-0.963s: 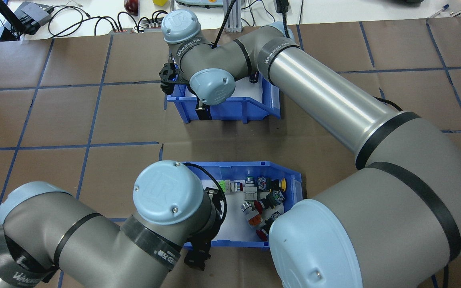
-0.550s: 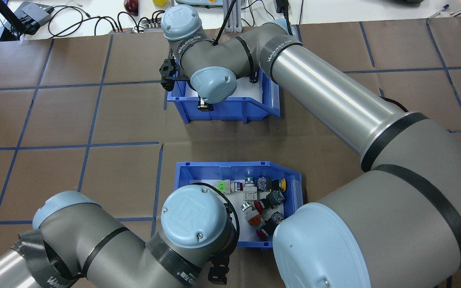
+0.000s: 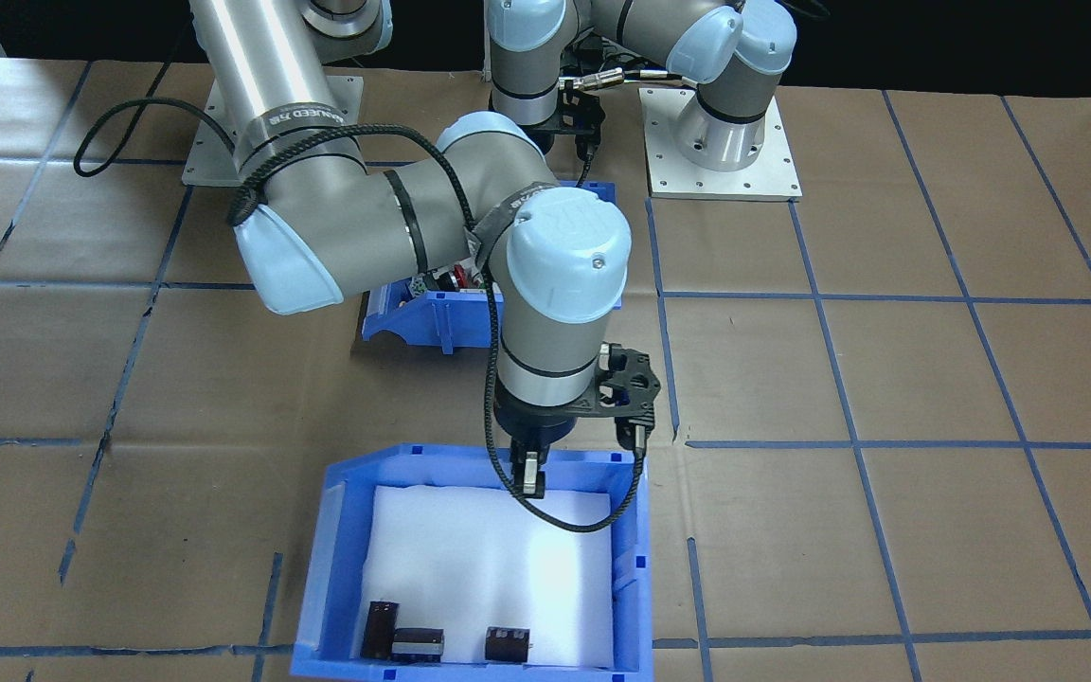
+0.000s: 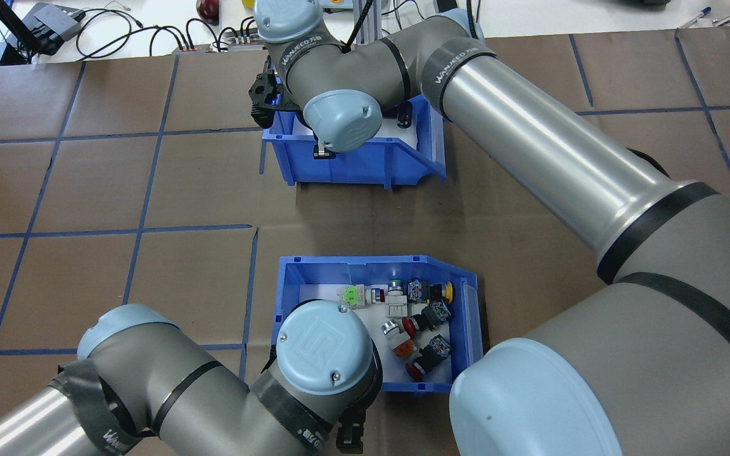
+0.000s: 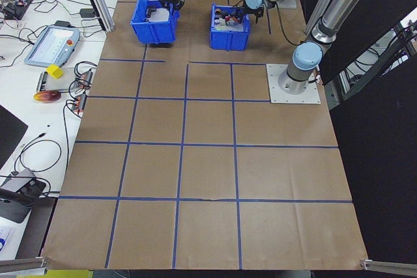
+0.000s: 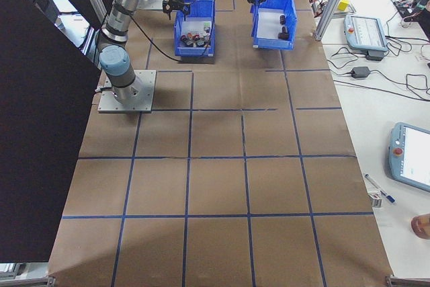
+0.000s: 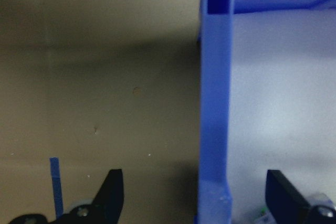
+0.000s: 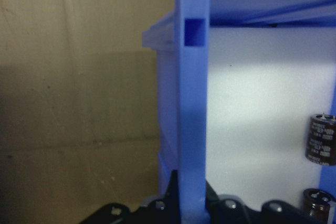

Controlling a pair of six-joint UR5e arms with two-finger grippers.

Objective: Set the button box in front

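Note:
The button box point(image 4: 377, 272), a blue bin with white foam and coloured push-buttons point(image 4: 419, 316), sits near the robot's side of the table. It is partly hidden behind the right arm in the front-facing view point(image 3: 413, 317). My left gripper point(image 7: 197, 184) is open and straddles the box's blue side wall point(image 7: 215, 103), one finger outside, one over the foam. My right gripper point(image 3: 531, 478) is shut on the wall point(image 8: 191, 103) of the other blue bin point(image 4: 365, 168), which holds dark cylinders point(image 3: 413, 639).
The brown paper table point(image 4: 118, 183) carries a blue tape grid. Cables and devices point(image 4: 54, 25) lie beyond the far edge. Both arm bases are bolted on plates point(image 3: 721, 142). The right arm's long link point(image 4: 530, 145) spans above the table beside the bins.
My left wrist has swung right, over the button box's near-left corner. My right gripper and the bin with dark cylinders have shifted farther away from the robot.

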